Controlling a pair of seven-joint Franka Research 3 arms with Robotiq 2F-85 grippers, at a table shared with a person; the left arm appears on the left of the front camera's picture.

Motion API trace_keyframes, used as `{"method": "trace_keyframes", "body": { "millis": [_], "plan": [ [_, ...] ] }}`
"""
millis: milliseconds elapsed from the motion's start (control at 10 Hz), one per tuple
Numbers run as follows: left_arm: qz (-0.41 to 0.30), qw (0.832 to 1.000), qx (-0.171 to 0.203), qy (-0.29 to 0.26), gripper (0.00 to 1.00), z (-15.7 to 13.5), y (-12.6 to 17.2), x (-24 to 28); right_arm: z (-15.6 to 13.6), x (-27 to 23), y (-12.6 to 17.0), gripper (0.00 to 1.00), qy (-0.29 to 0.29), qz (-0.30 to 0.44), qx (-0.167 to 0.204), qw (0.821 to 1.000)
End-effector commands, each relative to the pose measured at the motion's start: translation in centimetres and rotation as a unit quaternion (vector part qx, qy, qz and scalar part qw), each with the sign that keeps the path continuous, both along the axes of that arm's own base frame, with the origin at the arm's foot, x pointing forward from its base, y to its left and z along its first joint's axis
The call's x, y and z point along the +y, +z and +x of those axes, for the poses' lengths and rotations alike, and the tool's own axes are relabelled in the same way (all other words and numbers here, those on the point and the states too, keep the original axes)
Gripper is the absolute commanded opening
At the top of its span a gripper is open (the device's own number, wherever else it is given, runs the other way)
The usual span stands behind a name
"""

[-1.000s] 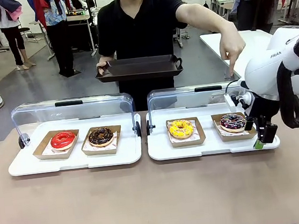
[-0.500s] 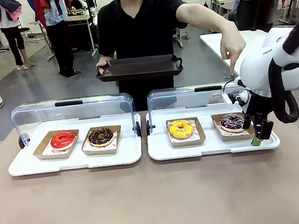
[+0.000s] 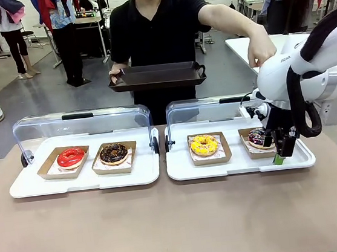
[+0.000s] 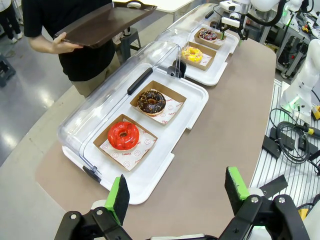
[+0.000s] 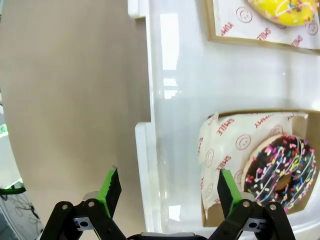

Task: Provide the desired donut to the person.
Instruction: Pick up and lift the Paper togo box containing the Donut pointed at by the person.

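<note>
The robot's right hand [image 3: 281,154] hangs open, its green-padded fingers spread with nothing between them, over the near right corner of the right white tray [image 3: 240,166]. In the right wrist view this hand [image 5: 167,186] straddles the tray's near rim: one finger over the bare table [image 5: 65,90], the other over the printed paper just beside the sprinkled chocolate donut [image 5: 281,175]. That donut [image 3: 257,137] sits in a cardboard box at the right end of the tray, with a yellow donut [image 3: 204,144] in its own box to its left. The left white tray [image 3: 83,182] carries a dark chocolate donut [image 3: 114,153] and, leftmost, a red donut [image 3: 71,156]; both trays have clear lids standing open at the far side. The robot's left hand [image 4: 175,194] is also open and empty, held above the near left part of the table. At the far side the person [image 3: 157,30] holds a dark serving tray [image 3: 157,77] in one hand and stretches the other arm [image 3: 261,47] out to the right, above the sprinkled donut's end.
</note>
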State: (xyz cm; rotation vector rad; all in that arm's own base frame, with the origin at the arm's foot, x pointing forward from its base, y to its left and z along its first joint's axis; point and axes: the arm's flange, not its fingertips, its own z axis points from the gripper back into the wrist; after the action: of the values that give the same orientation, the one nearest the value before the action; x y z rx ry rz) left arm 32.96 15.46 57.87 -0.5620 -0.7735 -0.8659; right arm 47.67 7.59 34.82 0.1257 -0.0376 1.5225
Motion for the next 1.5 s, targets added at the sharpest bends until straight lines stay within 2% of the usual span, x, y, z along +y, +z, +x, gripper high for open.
{"method": "trace_keyframes", "body": {
  "millis": [0, 500, 900, 1400],
  "plan": [
    [-0.002, 1.000, -0.003, -0.003, 1.00, -0.1, 0.0, 0.1, 1.1, 0.7, 0.0, 1.00, 0.006, 0.020, 0.011, 1.000],
    [-0.002, 1.000, -0.003, -0.003, 1.00, -0.1, 0.0, 0.1, 1.7, 2.9, -0.5, 1.00, 0.018, 0.031, 0.000, 0.999],
    [-0.002, 1.000, -0.003, -0.003, 1.00, -0.1, 0.0, 0.1, 2.1, 3.3, -0.9, 1.00, 0.011, 0.032, -0.026, 0.999],
    [-0.002, 1.000, -0.003, -0.003, 1.00, -0.1, 0.0, 0.1, 2.6, 3.5, -2.2, 1.00, 0.023, 0.028, -0.028, 0.999]
  ]
}}
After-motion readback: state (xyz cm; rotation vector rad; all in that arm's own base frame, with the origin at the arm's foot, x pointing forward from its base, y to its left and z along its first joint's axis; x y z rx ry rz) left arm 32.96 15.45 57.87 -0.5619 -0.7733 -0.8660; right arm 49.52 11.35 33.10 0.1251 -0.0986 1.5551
